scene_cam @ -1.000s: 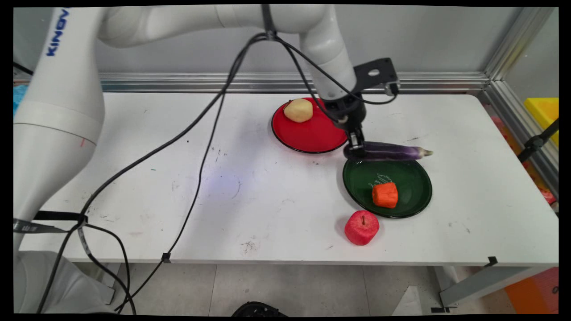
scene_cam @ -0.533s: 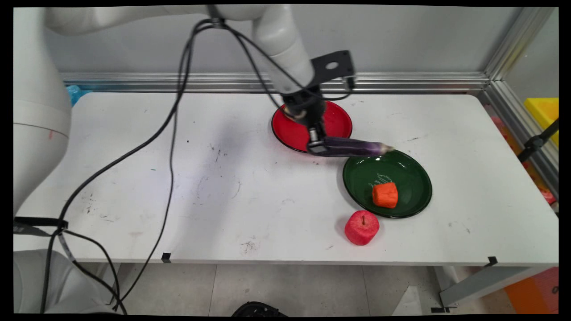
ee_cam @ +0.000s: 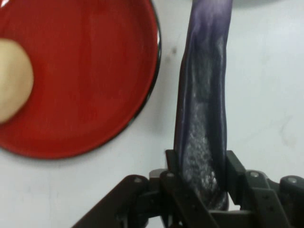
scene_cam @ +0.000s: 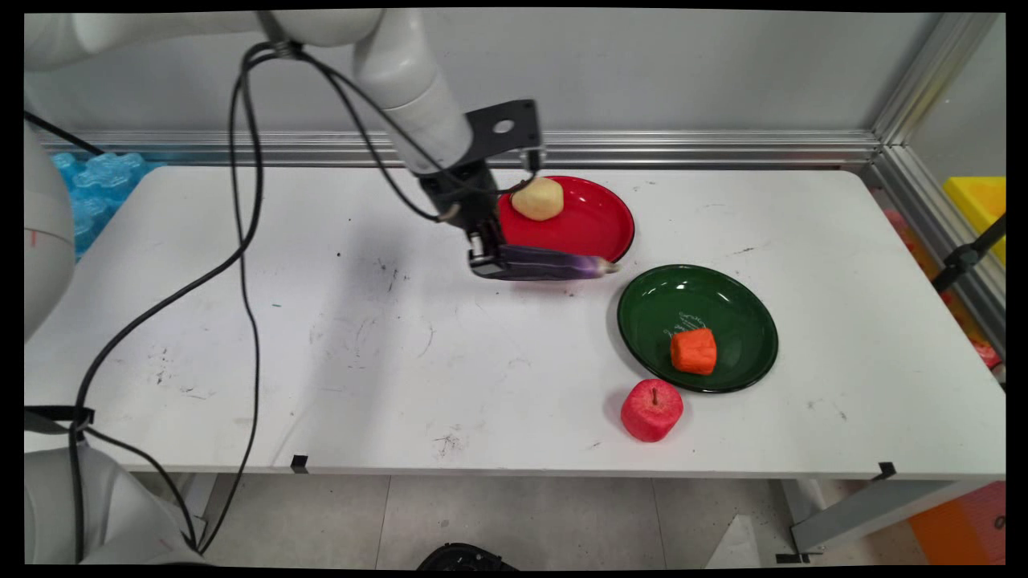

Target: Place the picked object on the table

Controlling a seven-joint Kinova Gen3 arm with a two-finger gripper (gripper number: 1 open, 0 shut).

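Observation:
My gripper (scene_cam: 484, 258) is shut on the thick end of a long purple eggplant (scene_cam: 550, 264), which it holds level well above the table, in front of the red plate (scene_cam: 594, 229). In the hand view the eggplant (ee_cam: 204, 109) runs upward from between the fingers (ee_cam: 173, 166), with the red plate (ee_cam: 90, 80) to its left. A pale potato (scene_cam: 537, 198) lies on the red plate's far left side; the hand view shows the potato (ee_cam: 12, 85) at the left edge.
A green plate (scene_cam: 723, 301) holding an orange carrot chunk (scene_cam: 693, 351) sits to the right. A red apple (scene_cam: 651, 409) rests on the table before it. Black cables hang from the arm at left. Blue objects (scene_cam: 92, 181) lie off the table's far left corner.
The gripper has carried the eggplant leftward, from the green plate's far rim to in front of the red plate's left side. The arm swung left, uncovering the potato.

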